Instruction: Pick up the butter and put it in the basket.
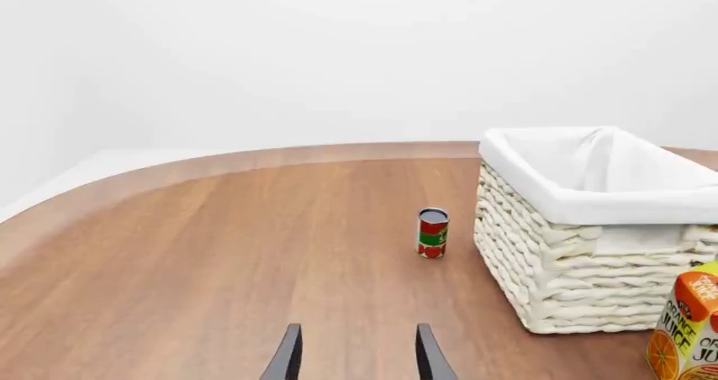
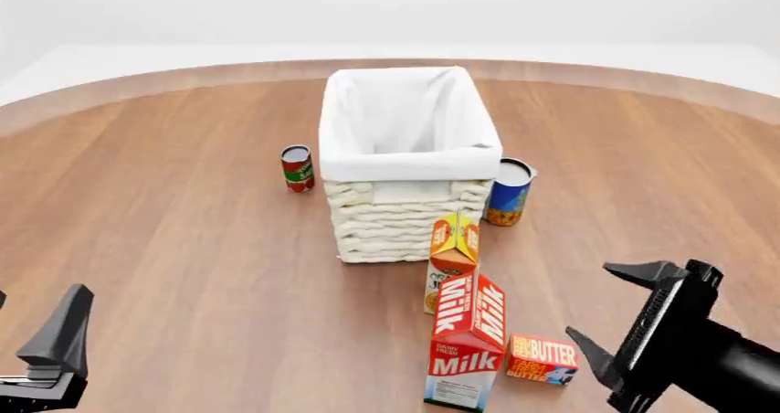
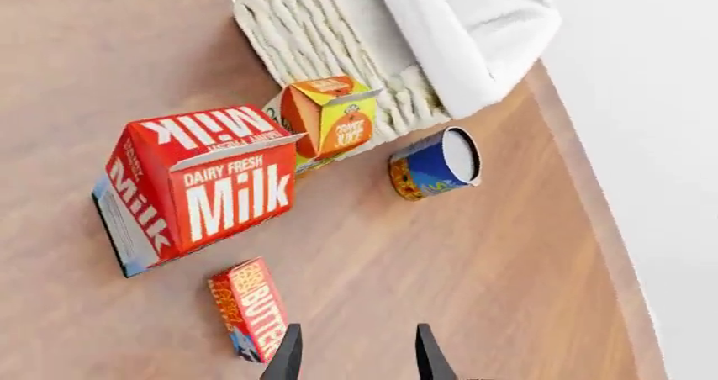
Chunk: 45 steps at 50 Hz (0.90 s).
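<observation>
The butter (image 2: 542, 358) is a small flat red-and-orange box lying on the table near the front, just right of the milk carton (image 2: 467, 344). My right gripper (image 2: 609, 308) hovers open just right of the butter, apart from it. In the right wrist view the butter (image 3: 249, 308) lies beside one fingertip of the right gripper (image 3: 356, 353), outside the gap. The cream wicker basket (image 2: 396, 217) with white lining stands upright mid-table, also seen as the basket (image 1: 561, 271) and basket (image 3: 325, 35). My left gripper (image 2: 27, 335) sits open at the front left, holding nothing; its fingers (image 1: 287, 356) show over bare wood.
An orange juice carton (image 2: 452, 258) stands between the milk and the basket. A red can (image 2: 296, 168) stands left of the basket, a blue can (image 2: 509, 192) to its right. The wooden table (image 2: 183, 248) has a curved far edge.
</observation>
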Each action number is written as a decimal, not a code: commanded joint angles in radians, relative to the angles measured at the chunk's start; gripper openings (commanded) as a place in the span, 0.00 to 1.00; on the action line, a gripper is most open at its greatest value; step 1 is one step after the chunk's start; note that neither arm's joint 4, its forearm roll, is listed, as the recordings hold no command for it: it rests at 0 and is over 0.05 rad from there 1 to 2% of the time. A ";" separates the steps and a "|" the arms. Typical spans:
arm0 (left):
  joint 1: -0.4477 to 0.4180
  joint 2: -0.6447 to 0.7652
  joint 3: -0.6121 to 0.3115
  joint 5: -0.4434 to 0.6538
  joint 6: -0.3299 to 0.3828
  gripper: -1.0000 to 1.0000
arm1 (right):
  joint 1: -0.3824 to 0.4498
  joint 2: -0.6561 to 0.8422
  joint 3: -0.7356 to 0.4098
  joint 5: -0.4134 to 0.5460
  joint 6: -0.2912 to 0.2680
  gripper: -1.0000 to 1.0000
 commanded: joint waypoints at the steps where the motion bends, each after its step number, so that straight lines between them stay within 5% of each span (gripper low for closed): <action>1: 0.000 0.000 0.000 0.000 0.000 1.00 | 0.038 0.081 -0.049 0.212 -0.255 1.00; 3: 0.000 0.000 0.000 0.000 0.000 1.00 | 0.047 0.076 -0.058 0.254 -0.278 1.00; 4: 0.000 0.000 0.000 0.000 0.000 1.00 | 0.014 0.100 -0.063 0.267 -0.341 1.00; 9: 0.000 0.000 0.000 0.000 0.000 1.00 | 0.022 0.156 -0.136 0.317 -0.367 1.00; 21: 0.000 0.000 0.000 0.000 0.000 1.00 | 0.296 0.220 -0.298 0.539 -0.172 1.00; 24: 0.000 0.000 0.000 0.000 0.000 1.00 | 0.185 0.315 -0.296 0.457 -0.242 1.00; 27: 0.000 0.000 0.000 0.000 0.000 1.00 | 0.206 0.375 -0.299 0.462 -0.191 1.00; 33: 0.000 0.000 0.000 0.000 0.000 1.00 | 0.114 0.479 -0.263 0.363 -0.275 1.00; 45: 0.000 0.000 0.000 0.000 0.000 1.00 | 0.085 0.619 -0.250 0.267 -0.287 1.00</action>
